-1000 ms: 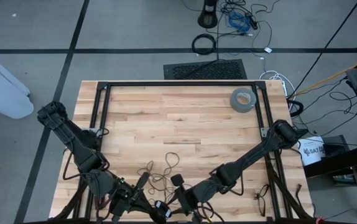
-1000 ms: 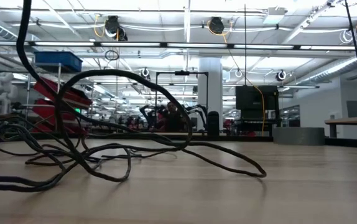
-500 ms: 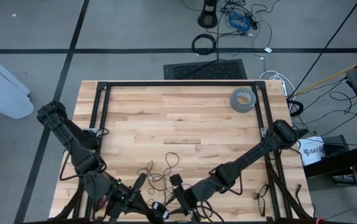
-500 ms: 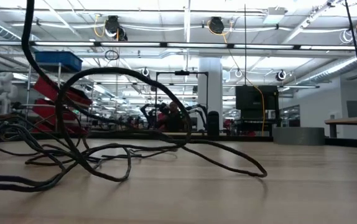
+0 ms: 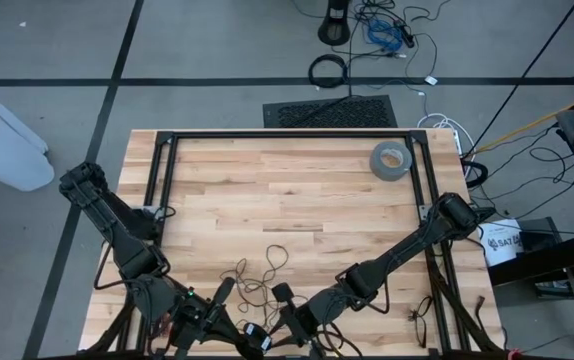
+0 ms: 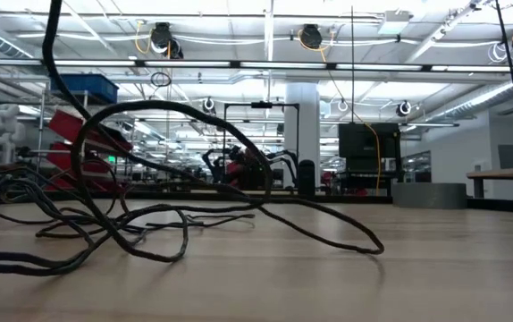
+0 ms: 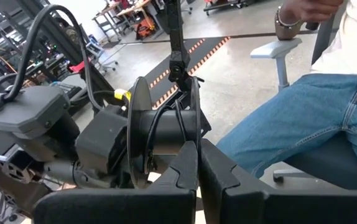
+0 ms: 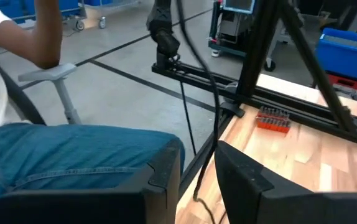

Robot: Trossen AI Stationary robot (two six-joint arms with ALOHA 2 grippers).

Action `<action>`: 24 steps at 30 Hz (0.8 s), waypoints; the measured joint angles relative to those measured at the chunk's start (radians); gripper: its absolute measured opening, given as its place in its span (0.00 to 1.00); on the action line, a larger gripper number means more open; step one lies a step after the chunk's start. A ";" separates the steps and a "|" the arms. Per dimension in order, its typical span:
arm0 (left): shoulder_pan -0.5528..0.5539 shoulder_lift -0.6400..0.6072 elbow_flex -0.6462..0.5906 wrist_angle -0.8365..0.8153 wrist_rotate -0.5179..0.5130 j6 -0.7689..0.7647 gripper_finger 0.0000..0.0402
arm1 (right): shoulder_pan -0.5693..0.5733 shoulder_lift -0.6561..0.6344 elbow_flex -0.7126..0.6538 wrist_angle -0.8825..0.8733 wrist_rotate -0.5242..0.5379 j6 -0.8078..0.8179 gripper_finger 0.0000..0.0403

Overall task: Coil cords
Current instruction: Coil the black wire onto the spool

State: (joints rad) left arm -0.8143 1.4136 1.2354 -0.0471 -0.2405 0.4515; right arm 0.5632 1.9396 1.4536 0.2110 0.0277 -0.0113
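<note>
Left gripper (image 5: 229,289) is held up over the table's near edge, its matte dark fingers (image 7: 185,171) pressed flat together with nothing visibly between them. The cord (image 5: 258,275), a hair-thin black wire, lies in loose irregular loops on the pale butcher-block table (image 5: 287,190) near that edge, between both grippers; the low view shows it arching up off the wood. Right gripper (image 5: 283,291) is just beside the tangle, blocky fingers (image 8: 244,171) parted by a narrow gap with thin wire running through it; grip unclear.
</note>
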 joint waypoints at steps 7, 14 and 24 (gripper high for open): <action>0.000 0.000 0.000 0.000 0.000 0.000 0.00 | -0.005 0.000 0.000 0.003 0.000 0.007 0.12; 0.000 0.001 0.000 0.003 0.000 0.003 0.00 | -0.018 0.011 0.000 0.003 0.063 0.013 0.01; 0.002 0.001 0.000 0.012 0.071 0.008 0.00 | -0.023 0.001 0.000 0.004 0.226 -0.030 0.00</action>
State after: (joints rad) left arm -0.8127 1.4143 1.2354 -0.0349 -0.1698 0.4591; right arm 0.5406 1.9406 1.4536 0.2148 0.2532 -0.0414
